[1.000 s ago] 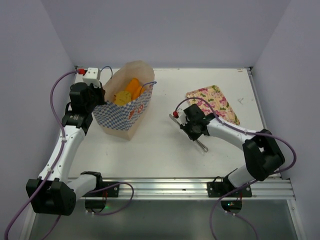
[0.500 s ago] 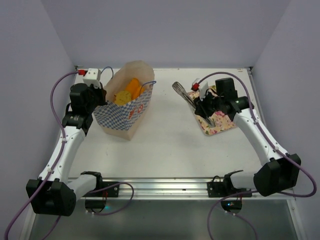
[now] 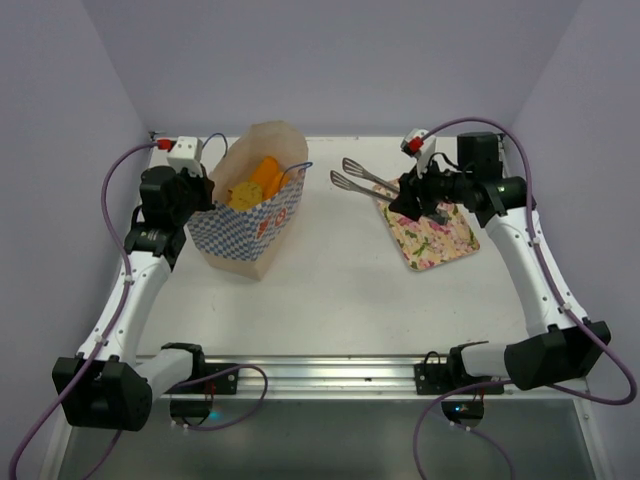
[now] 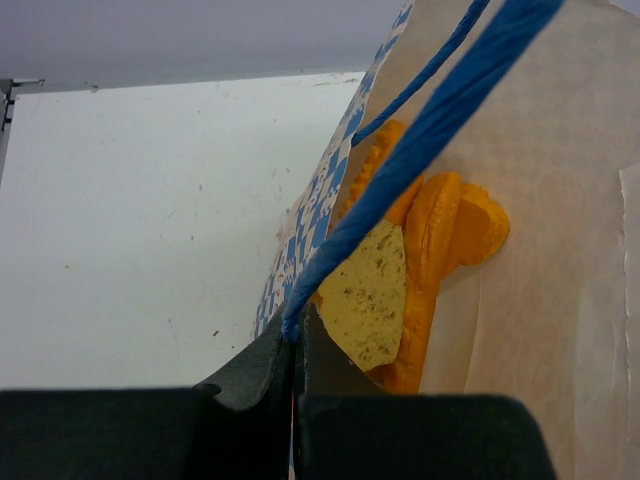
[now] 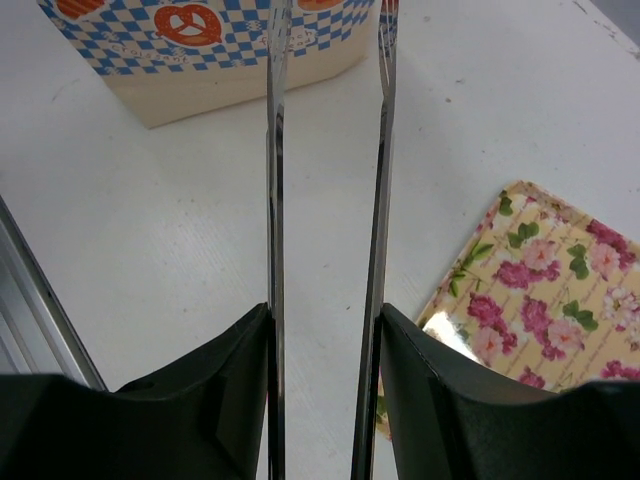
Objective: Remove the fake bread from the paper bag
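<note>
Left jaws clenched on blue handle (image 4: 420,160) of bag (image 3: 262,225), far left on surface (image 3: 330,290). Bread (image 3: 255,180) inside bag. Right jaws grasp tongs (image 3: 352,166) near tray (image 3: 440,235).

- The top view is bright and even, and the white table (image 3: 340,290) looks sharp.
- Shadows beside the paper bag (image 3: 255,225) are pale and soft.
- A white shiny spot sits on the tray (image 5: 540,290).
- Up close, the blue cord (image 4: 430,150) looks fuzzy.
- The metal tongs (image 5: 275,200) gleam.
</note>
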Motion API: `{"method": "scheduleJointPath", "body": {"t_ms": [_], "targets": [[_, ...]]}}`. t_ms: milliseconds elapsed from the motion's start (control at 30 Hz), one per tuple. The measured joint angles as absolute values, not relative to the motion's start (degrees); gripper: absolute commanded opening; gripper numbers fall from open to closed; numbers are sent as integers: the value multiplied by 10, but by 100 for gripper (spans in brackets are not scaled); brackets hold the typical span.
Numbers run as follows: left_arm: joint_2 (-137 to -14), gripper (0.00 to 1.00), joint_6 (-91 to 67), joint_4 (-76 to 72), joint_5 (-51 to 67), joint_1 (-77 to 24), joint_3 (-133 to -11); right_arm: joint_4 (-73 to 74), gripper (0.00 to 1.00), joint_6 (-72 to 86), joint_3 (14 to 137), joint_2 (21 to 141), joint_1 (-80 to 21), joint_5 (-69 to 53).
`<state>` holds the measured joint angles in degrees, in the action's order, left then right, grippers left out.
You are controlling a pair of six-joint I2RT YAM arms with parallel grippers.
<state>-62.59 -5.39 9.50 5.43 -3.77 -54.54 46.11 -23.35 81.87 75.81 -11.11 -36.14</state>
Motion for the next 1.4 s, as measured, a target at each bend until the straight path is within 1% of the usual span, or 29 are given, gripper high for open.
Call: {"method": "scheduleJointPath", "body": {"t_ms": [200,400,567,767,867,1067,1200,1400], "targets": [[-637,0,-50,97,63,-38,-557,472,47,-230,858,758,-108,-372],[-653,0,-16,93,70,-37,-585,494,47,-237,962,761,-107,-396],[-661,0,16,67,100,-38,-597,501,46,-245,1021,766,-107,-417],[-674,0,24,40,133,-38,-618,524,45,-264,1049,800,-116,-456],[-686,0,23,34,139,-38,-630,553,45,-290,1050,818,-143,-459],[-715,0,20,23,141,-38,-657,608,44,-353,1045,825,-246,-458],[-717,0,15,20,152,-38,-658,632,44,-386,1045,825,-280,-454],[-691,0,-14,-2,190,-38,-628,644,43,-404,1045,841,-377,-374]]}}
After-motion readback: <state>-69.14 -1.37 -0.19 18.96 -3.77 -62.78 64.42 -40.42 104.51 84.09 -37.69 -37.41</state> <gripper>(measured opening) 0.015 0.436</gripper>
